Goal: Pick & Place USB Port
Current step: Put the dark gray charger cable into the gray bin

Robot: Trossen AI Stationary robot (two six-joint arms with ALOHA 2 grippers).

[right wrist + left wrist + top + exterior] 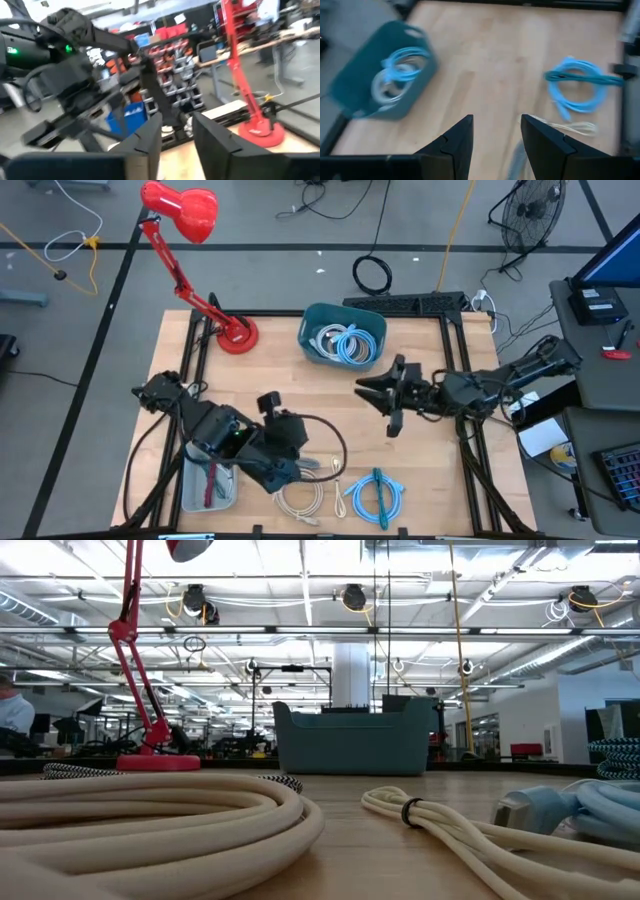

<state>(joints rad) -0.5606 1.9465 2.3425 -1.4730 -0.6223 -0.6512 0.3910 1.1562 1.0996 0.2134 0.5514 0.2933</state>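
Open counter [300, 385] runs across the middle, between the teal bin [342, 335] at the back and the coiled cables along the front edge. The red lamp [190, 240] blocks the back left corner, its arm leaning out past the counter's edge. The right claw [383, 393] hangs just in front of the bin. The white cable [300, 498], blue cable [375, 495] and grey tray [205, 485] crowd the front, under and beside the left claw [288, 472].
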